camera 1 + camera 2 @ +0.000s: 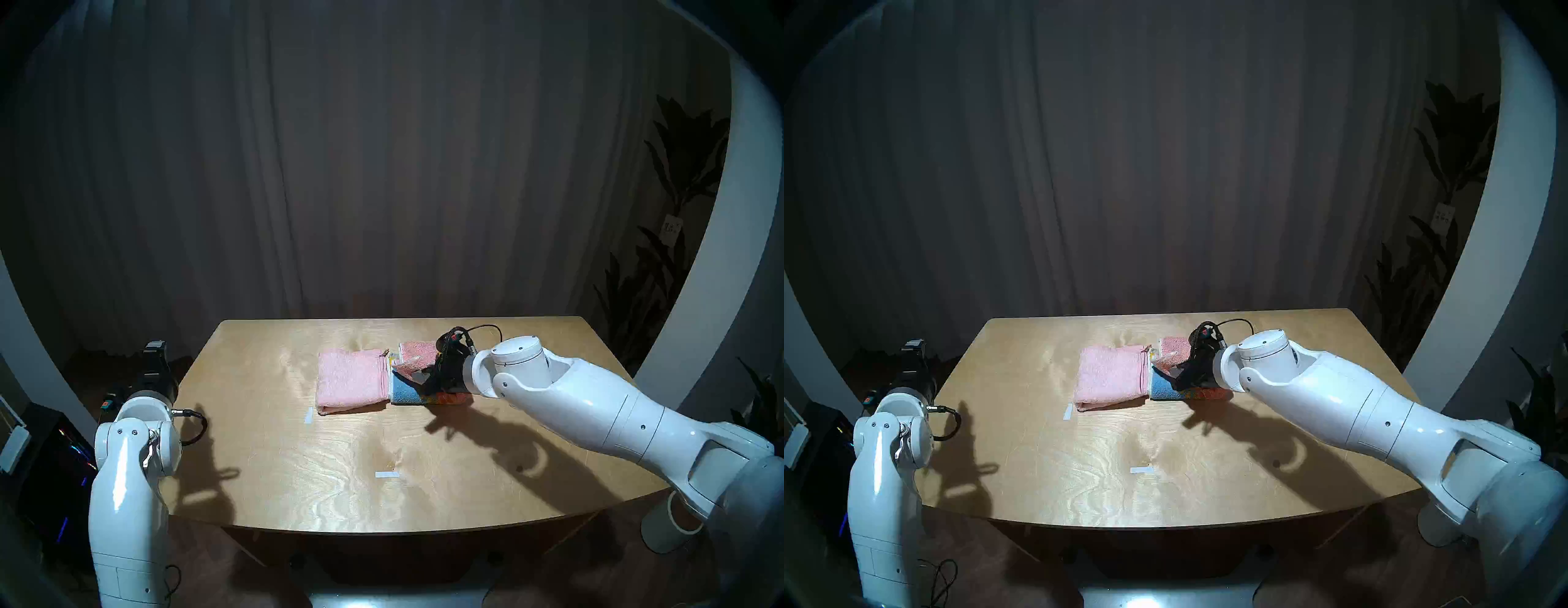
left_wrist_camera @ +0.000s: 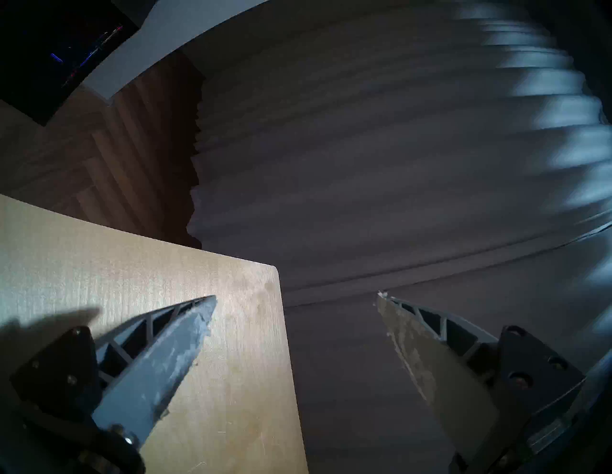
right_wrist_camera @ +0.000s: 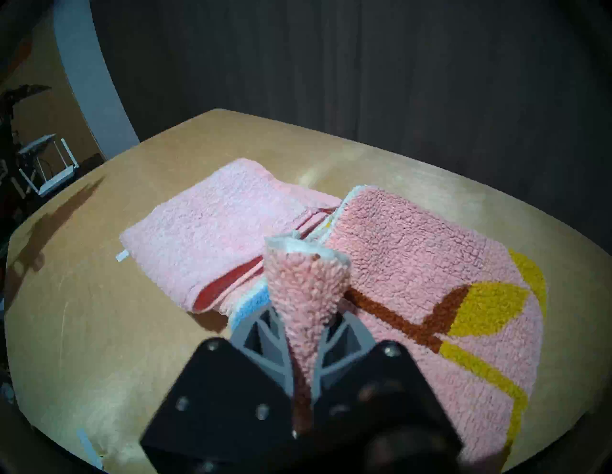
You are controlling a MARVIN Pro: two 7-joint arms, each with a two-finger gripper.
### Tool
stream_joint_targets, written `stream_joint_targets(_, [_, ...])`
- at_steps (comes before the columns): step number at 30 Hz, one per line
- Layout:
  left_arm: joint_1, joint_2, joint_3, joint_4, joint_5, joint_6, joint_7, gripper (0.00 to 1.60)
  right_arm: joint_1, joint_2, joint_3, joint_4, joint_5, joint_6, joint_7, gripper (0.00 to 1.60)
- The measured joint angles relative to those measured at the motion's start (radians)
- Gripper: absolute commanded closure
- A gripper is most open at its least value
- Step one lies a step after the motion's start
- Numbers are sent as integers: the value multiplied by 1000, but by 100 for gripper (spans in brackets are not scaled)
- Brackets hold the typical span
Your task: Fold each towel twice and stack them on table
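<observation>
The plain pale pink towel (image 1: pixel 350 380) lies folded on the table (image 1: pixel 382 446) near the far middle; it also shows in the right wrist view (image 3: pixel 205 225). The pink-and-blue patterned towel (image 1: pixel 413 392) lies right beside it, touching it; its yellow leaves show in the right wrist view (image 3: pixel 430 264). My right gripper (image 1: pixel 418 371) is shut on a lifted corner of the patterned towel (image 3: pixel 306 291), held a little above the rest of it. My left gripper (image 2: pixel 294 298) is open and empty, off the table's far left corner (image 2: pixel 231 298).
Small white tape strips (image 1: pixel 387 474) (image 1: pixel 308 415) lie on the tabletop. A dark curtain hangs behind the table. Plants (image 1: pixel 679 178) stand at the far right. Dark equipment (image 1: pixel 51 458) sits on the floor at the left.
</observation>
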State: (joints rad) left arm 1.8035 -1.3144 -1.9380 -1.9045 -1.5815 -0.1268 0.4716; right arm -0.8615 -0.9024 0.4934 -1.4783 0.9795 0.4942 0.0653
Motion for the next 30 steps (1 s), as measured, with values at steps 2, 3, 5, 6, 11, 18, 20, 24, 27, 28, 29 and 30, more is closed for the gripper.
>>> stream_joint_targets(2, [4, -1, -6, 0, -4, -1, -2, 0, 2, -11, -8, 10, -6, -1, -2, 160])
stream_joint_targets(3, [6, -1, -9, -1, -6, -2, -3, 0, 3, -17, -12, 15, -9, 0, -4, 115])
stream_joint_targets(5, [10, -1, -16, -1, -12, -3, -7, 0, 5, -29, -19, 23, -12, 3, -11, 131])
stream_joint_targets(6, [11, -1, -18, -1, -13, -4, -9, 0, 6, -32, -21, 25, -12, 6, -15, 131])
stream_joint_targets(11, [15, 0, -28, 0, -24, -5, -18, 0, 7, -50, -25, 28, -6, 28, -33, 0])
stream_joint_targets(18, [11, 4, -34, 4, -34, -5, -28, 0, 3, -64, -19, 14, 28, 52, -45, 0])
stream_joint_targets(20, [10, 5, -34, 5, -36, -5, -30, 0, 0, -64, -15, 5, 37, 56, -49, 0])
stream_joint_targets(24, [5, 11, -31, 8, -39, 1, -34, 0, -7, -56, -2, -29, 64, 71, -59, 0])
stream_joint_targets(27, [2, 14, -27, 8, -38, 9, -42, 0, -13, -44, 14, -55, 94, 81, -62, 0])
stream_joint_targets(28, [2, 16, -25, 7, -36, 12, -46, 0, -16, -38, 22, -65, 107, 83, -64, 0])
stream_joint_targets(29, [2, 17, -24, 5, -35, 13, -48, 0, -19, -36, 28, -69, 117, 84, -66, 0])
stream_joint_targets(30, [2, 18, -22, 4, -34, 15, -51, 0, -22, -33, 34, -74, 126, 85, -67, 0])
